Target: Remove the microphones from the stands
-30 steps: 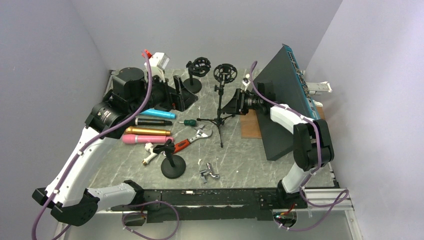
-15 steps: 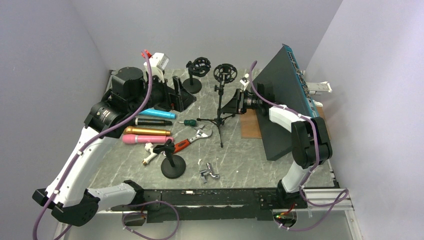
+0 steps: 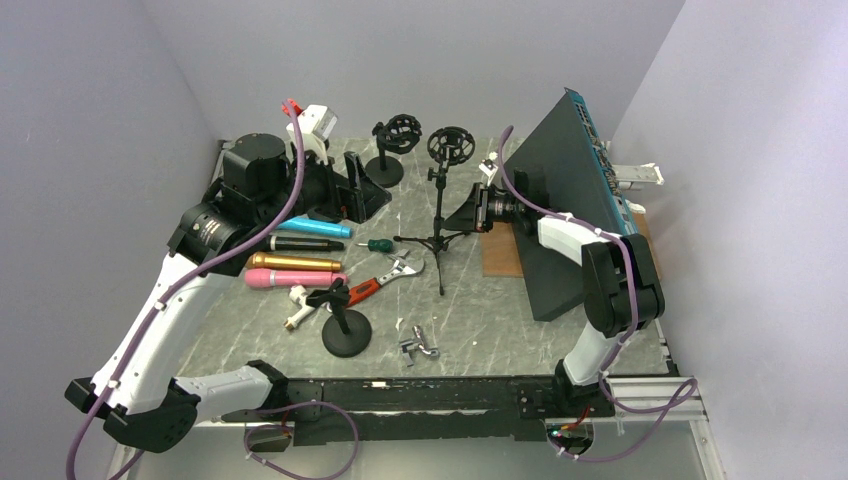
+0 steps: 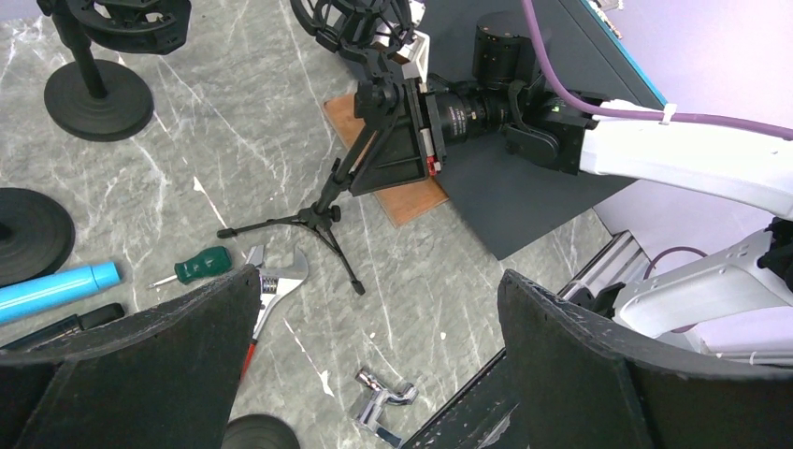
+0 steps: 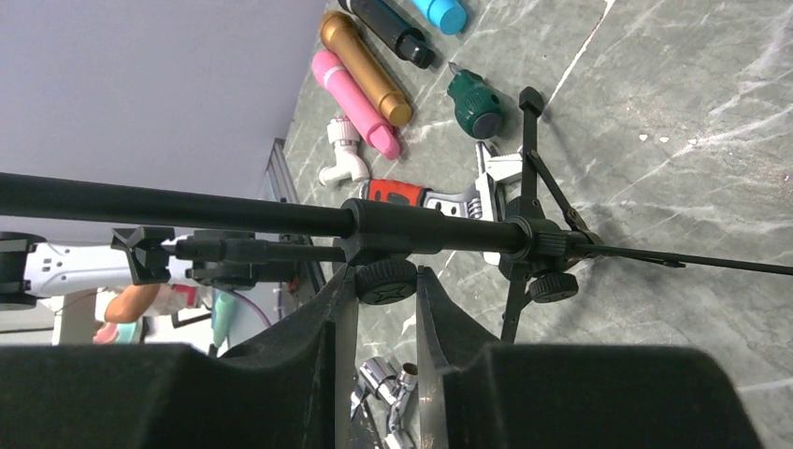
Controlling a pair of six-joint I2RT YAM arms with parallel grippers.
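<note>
A black tripod microphone stand (image 3: pixel 440 215) stands mid-table with a round shock mount (image 3: pixel 450 146) on top; I see no microphone in the mount. My right gripper (image 3: pixel 468 212) is at the stand's pole from the right. In the right wrist view it (image 5: pixel 386 281) is shut on the small black knob (image 5: pixel 386 277) under the pole (image 5: pixel 234 217). My left gripper (image 3: pixel 365 190) is open and empty at the back left, above the table (image 4: pixel 379 281). Blue (image 3: pixel 315 227), black (image 3: pixel 300 243), gold (image 3: pixel 295 262) and pink (image 3: pixel 295 279) microphones lie on the table at left.
A second shock-mount stand (image 3: pixel 398 135) is at the back. A round-base clip stand (image 3: pixel 346 335) is at the front. A red-handled wrench (image 3: pixel 385 280), a green screwdriver (image 3: pixel 378 244) and a chrome fitting (image 3: pixel 420 345) lie near the tripod legs. A large dark panel (image 3: pixel 565 200) leans at right.
The right arm has shifted slightly left at the elbow while its gripper stays at the stand's pole. The left arm has not moved.
</note>
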